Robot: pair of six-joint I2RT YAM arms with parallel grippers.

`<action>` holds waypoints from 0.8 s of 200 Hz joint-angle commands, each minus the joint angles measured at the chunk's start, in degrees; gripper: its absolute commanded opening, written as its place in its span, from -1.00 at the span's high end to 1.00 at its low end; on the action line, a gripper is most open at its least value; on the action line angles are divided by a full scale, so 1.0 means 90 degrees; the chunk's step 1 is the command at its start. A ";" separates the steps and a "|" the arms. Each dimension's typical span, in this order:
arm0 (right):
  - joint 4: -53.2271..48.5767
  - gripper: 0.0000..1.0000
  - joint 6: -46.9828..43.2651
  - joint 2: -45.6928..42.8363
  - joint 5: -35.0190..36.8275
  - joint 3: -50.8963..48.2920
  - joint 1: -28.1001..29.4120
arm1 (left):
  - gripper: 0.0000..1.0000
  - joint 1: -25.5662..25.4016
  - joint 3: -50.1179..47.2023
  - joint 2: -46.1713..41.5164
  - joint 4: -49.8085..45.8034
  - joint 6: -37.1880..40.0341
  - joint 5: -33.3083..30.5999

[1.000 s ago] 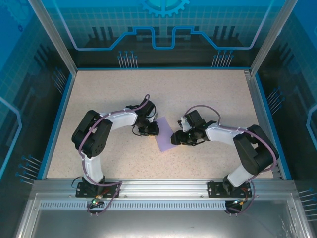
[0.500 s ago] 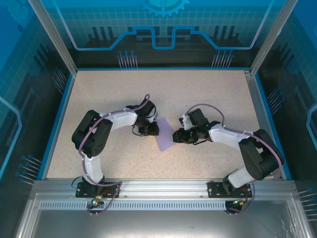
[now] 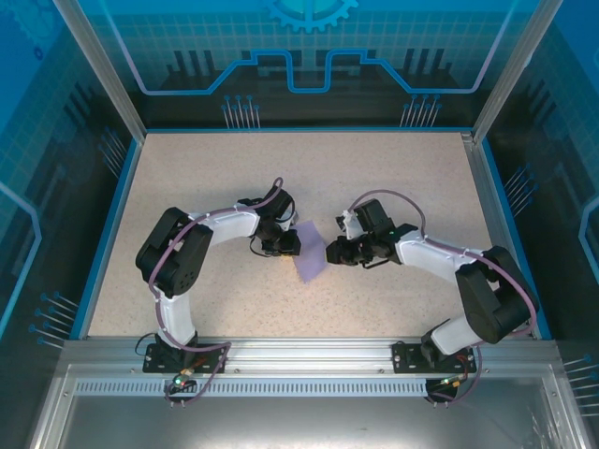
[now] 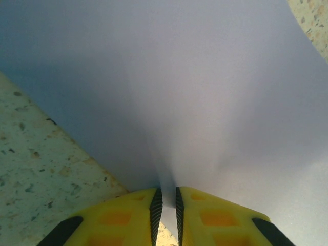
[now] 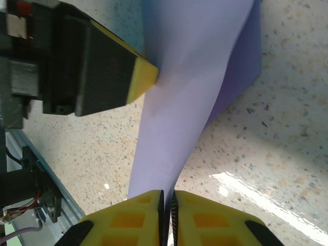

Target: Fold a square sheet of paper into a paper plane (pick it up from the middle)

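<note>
Right tool [image 3: 329, 253] rose and shifted slightly toward 12 o'clock since the earlier frame, at the right edge of the square sheet of paper [image 3: 309, 254], and its jaws came together. The right arm [image 3: 487, 290] elbow swung out toward 3 o'clock. Left tool [image 3: 292, 243] had not shifted; same spot, same grip.

Top view: the sheet sat at the middle of the speckled surface [image 3: 206, 178], between the two tools. Its long axis ran roughly 12 to 6 o'clock, with the far end near 12 and the near end tipped slightly toward 5. The left tool touched the sheet's 9 o'clock edge and the right tool its 3 o'clock edge.

Left wrist view: yellow fingers [image 4: 123, 215] pressed nearly together, pinching the sheet's edge in the thin gap. From the pinch the lavender sheet fanned out toward 12 o'clock. Surface showed at 8 o'clock and in the 1 o'clock corner.

Right wrist view: yellow fingers [image 5: 128, 218] pressed together on the sheet too. From that pinch the sheet rose as a narrow band toward 12 to 1 o'clock, bowed up off the surface. A darker part of it lay toward 2 o'clock, low on the surface. The left tool's yellow tip met the band from 10 o'clock.
</note>
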 commanded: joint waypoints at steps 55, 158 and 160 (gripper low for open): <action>0.0036 0.80 0.0041 0.0409 -0.0317 0.0584 0.0290 | 0.59 -0.0016 -0.0017 0.0341 -0.0187 0.0193 -0.0136; -0.0122 0.81 0.0118 0.0443 0.0111 0.0244 0.0399 | 0.60 -0.0014 0.0071 0.0425 -0.0173 0.0237 -0.0032; -0.0103 0.81 0.0126 0.0458 0.0093 0.0255 0.0397 | 0.60 -0.0012 0.0070 0.0424 -0.0170 0.0237 -0.0033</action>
